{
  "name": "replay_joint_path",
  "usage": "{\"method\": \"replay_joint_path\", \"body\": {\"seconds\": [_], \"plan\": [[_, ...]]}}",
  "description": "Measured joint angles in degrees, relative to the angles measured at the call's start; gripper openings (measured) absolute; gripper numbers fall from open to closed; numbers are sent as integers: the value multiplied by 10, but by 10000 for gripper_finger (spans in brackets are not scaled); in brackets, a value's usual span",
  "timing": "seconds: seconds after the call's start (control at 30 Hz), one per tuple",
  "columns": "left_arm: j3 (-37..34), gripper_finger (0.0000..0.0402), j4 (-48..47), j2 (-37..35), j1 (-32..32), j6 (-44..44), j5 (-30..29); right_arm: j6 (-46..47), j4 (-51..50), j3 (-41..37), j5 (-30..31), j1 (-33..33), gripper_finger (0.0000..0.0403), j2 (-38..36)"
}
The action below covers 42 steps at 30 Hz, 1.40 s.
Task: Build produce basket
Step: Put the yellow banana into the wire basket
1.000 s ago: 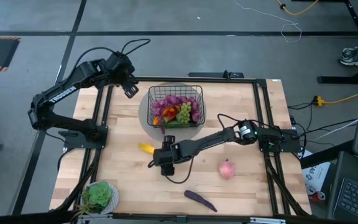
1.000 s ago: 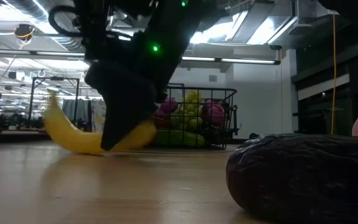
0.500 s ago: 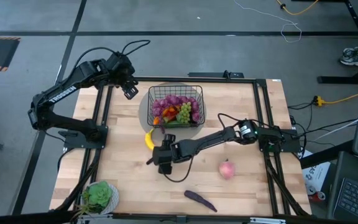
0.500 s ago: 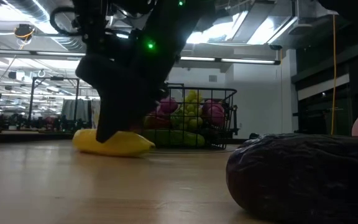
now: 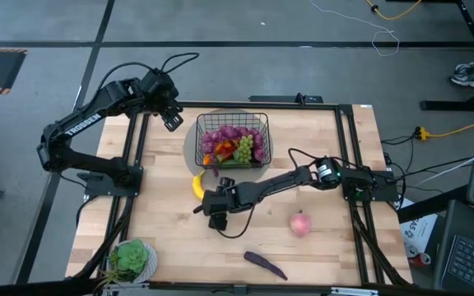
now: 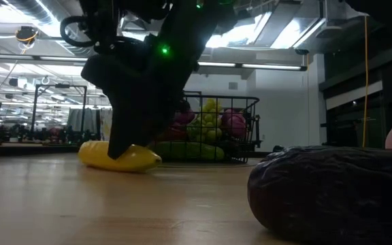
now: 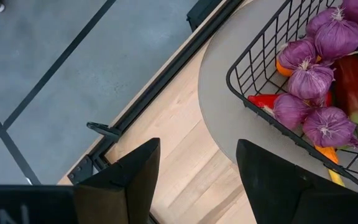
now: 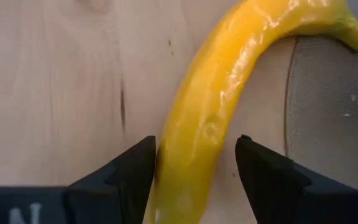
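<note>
1 banana point(image 8: 207, 118) end hidden | right gripper point(image 8: 194, 180) fingers straddling it, grip unclear

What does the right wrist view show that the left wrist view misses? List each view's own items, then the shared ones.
Right wrist only: the banana lying on the wooden table between the right gripper's jaws, one tip over the grey disc.
Left wrist only: the basket holding purple onions, and the floor.
Both: the disc and table.
</note>
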Motion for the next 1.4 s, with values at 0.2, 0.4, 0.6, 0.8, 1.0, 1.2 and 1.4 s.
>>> {"method": "replay_joint_path", "body": {"seconds": [0.2,0.4,0.6,0.8,1.0,1.2,1.4], "plan": [[0,208,0,0,0,0,0,15,5,0,-34,-3,219,18],[0,208,1,0,0,0,0,15,26,0,-37,-3,217,21],[0,208,1,0,0,2,0,31,21,0,-44,-3,187,21],[0,208,1,0,0,4,0,63,19,0,-55,-3,123,21],[0,208,1,0,0,4,0,89,18,6,-62,2,108,21],[0,208,1,0,0,5,0,76,-25,74,-60,14,108,22],[0,208,1,0,0,5,0,52,-172,202,40,24,108,22]]}}
